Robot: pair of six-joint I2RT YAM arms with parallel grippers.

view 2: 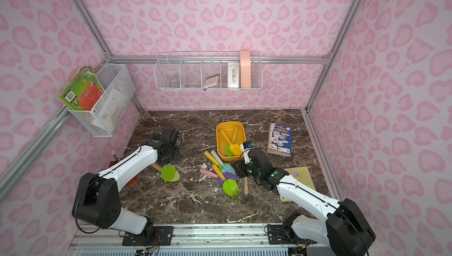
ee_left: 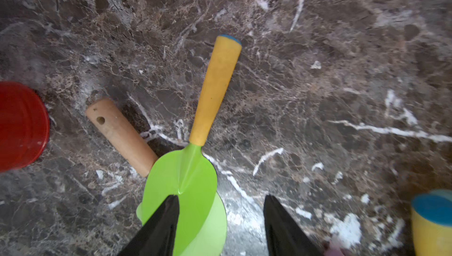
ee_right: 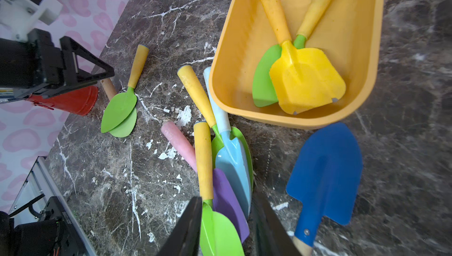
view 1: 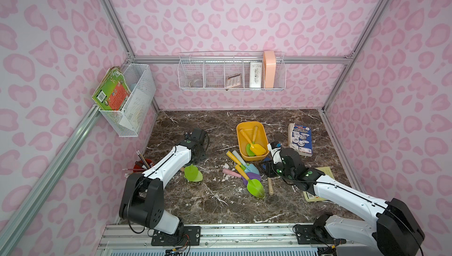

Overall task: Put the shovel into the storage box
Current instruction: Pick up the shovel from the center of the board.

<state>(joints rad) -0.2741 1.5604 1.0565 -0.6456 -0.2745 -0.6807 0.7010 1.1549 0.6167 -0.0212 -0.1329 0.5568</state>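
- L gripper (ee_left: pixel 221 197) hangs over the green shovel (ee_left: pixel 186 169), jaws apart. One finger is above the blade, the other over bare desk (view 1: pixel 195 205); nothing gripped yet. Prob. set to pinch the handle.
- Green shovel lies flat on the desk atop a wood-handled shovel (ee_left: pixel 119 135), near the red cup (ee_left: pixel 22 125).
- Storage box (view 1: pixel 261 133) is at approx. 2 o'clock from it in a top view.
- Shovel's long axis is approx. 12–6 (judged). Handle points to 12, hidden under the arm there; blade to 6.
- Box axis is similar, so little turning should be needed. Two shovels lie inside, handles to approx. 12.
- R gripper (ee_right: pixel 227 197) is over the shovel pile (view 1: pixel 244 171), jaws part-way apart. It isn't pinching anything.
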